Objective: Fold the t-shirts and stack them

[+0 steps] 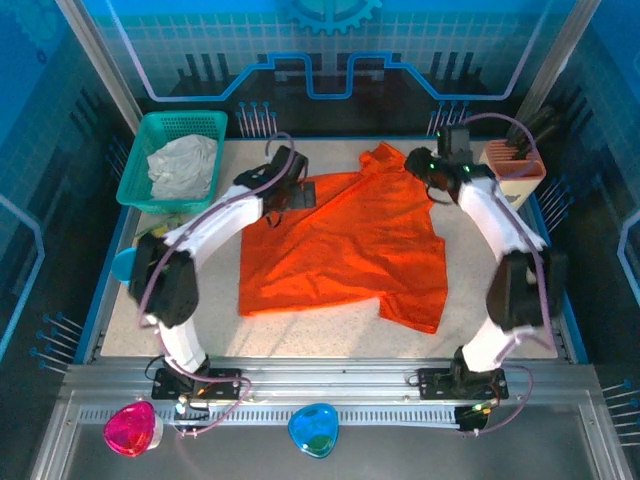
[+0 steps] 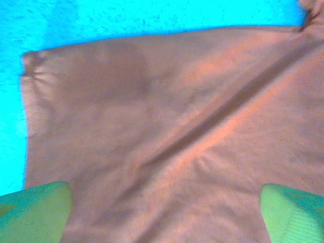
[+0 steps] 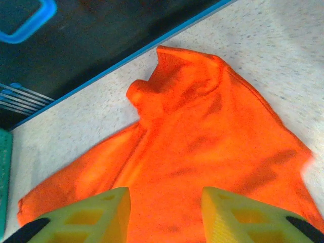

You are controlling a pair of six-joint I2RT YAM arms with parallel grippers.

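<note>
The bright orange t-shirt (image 1: 345,245) lies spread on the speckled table, a sleeve bunched at the far edge (image 3: 167,76). My left gripper (image 1: 285,188) hovers over the shirt's far left hem corner, its green fingers (image 2: 35,212) wide apart with flat cloth (image 2: 167,126) beneath them; it is open. My right gripper (image 1: 428,168) is over the shirt's far right part near the bunched sleeve, its yellow-green fingers (image 3: 101,212) parted above the fabric and holding nothing. The whitish-grey t-shirt (image 1: 183,165) lies crumpled in the basket.
The teal mesh basket (image 1: 135,175) stands at the far left corner. A brownish holder (image 1: 515,165) sits at the far right. A blue rim (image 1: 100,280) bounds the table. On the front rail rest a pink piece (image 1: 132,428) and a blue piece (image 1: 313,430).
</note>
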